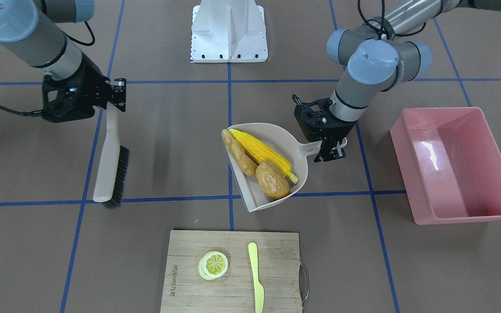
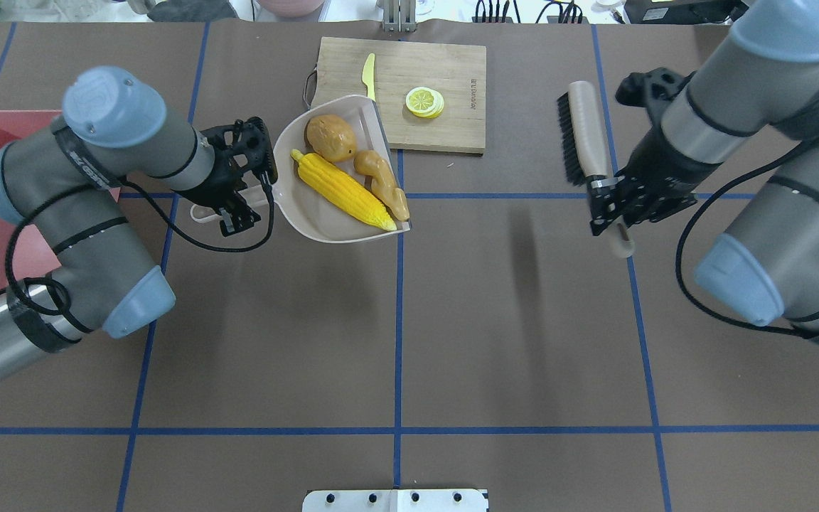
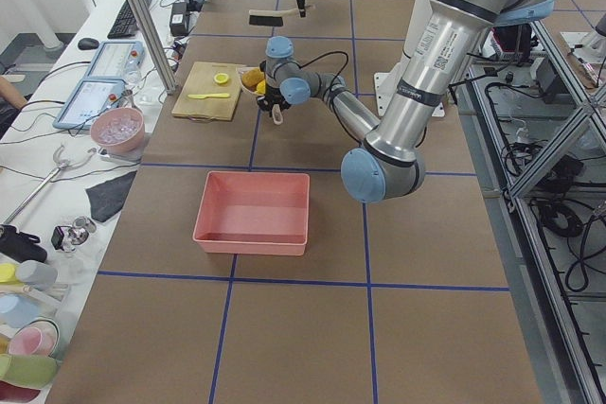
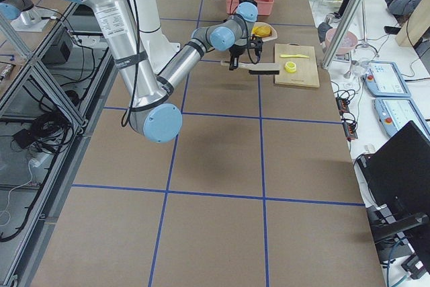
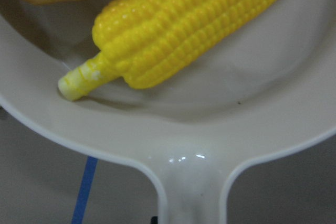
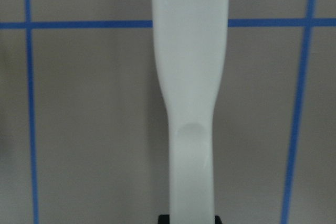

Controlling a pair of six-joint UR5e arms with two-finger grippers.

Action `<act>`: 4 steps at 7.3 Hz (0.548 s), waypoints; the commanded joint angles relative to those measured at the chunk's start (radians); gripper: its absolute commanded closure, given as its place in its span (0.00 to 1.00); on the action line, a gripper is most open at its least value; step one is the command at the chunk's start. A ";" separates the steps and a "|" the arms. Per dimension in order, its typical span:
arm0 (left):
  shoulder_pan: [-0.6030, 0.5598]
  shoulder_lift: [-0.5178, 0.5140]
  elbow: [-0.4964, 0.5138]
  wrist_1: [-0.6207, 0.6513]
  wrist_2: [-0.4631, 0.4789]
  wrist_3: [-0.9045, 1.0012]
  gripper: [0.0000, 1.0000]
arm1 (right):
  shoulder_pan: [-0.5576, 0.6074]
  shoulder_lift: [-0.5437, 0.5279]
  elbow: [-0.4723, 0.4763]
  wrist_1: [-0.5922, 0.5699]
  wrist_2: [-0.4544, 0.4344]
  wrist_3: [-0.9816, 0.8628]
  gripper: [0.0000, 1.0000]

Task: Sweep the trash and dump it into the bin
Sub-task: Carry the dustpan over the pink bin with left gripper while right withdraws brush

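Lying loose in the dustpan (image 1: pixel 286 138), corn cob (image 1: pixel 261 150), ginger root (image 1: pixel 238 154) and potato (image 1: pixel 272 179) were judged light and rollable; its handle (image 1: pixel 311 148) was clamped by left fingers (image 1: pixel 325 153), the brush (image 1: pixel 110 161) by right fingers (image 1: pixel 120 98).

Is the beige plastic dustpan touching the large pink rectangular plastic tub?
Apart. The front-facing view shows bare brown table between the beige dustpan and the pink tub, with the left hand gripping the dustpan's handle in that gap.
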 commanded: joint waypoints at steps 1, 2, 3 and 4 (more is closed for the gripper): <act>-0.119 0.043 -0.020 0.004 -0.117 0.008 1.00 | 0.105 -0.078 0.019 -0.158 -0.007 -0.048 1.00; -0.159 0.074 -0.052 0.007 -0.139 0.009 1.00 | 0.112 -0.159 0.017 -0.149 -0.007 -0.148 1.00; -0.201 0.104 -0.077 0.008 -0.177 0.011 1.00 | 0.113 -0.236 0.010 -0.148 -0.009 -0.283 1.00; -0.248 0.130 -0.104 0.008 -0.215 0.013 1.00 | 0.113 -0.249 -0.015 -0.111 -0.012 -0.311 1.00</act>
